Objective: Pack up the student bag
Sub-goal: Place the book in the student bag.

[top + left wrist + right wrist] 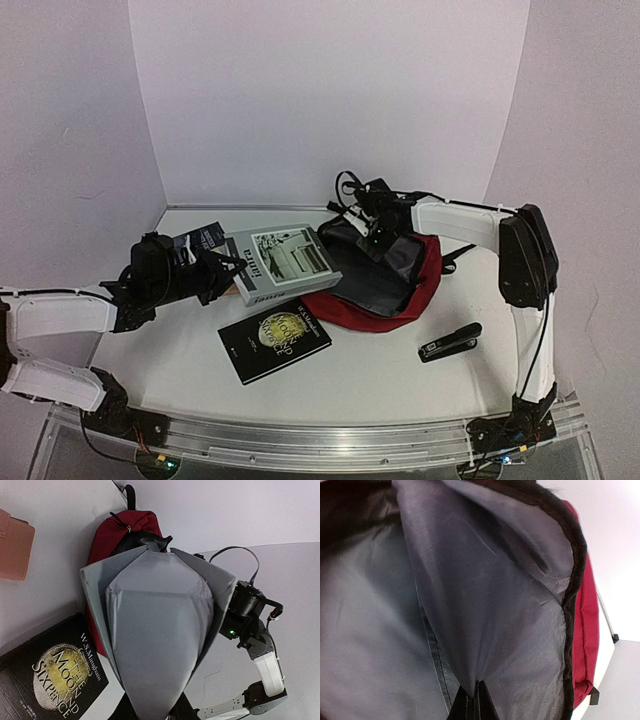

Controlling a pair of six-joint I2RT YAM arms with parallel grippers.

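White walls (330, 100) close the scene, and a white table (400, 390) carries everything. The student bag (395, 285) lies right of the table's middle, with its mouth open upward and toward the left arm (the grey lining (495, 605) shows inside the dark red shell). The right gripper (475, 697) is at the far edge of this mouth. Its fingers are pressed fully together and a fold of lining runs into them, so I judge that it pinches the flap to hold the bag open. The left gripper (218, 272) is spread well apart around the left end of a thick grey book (282, 262). The book's other end reaches over the bag's rim; whether it touches, I cannot tell.

The step in hand seems to be sliding this book inside. To do it well, the right arm should lift the flap high, so that the opening is wider than the book. The left arm should lead with one corner, low along the lower lining and clear of the black zipper edge, and let go only when most of the book is inside. The bag may slide under the push, because the pinch is its only anchor.

A black copy of "The Moon and Sixpence" (273, 340) and a black stapler (450, 342) lie nearer, not yet packed.
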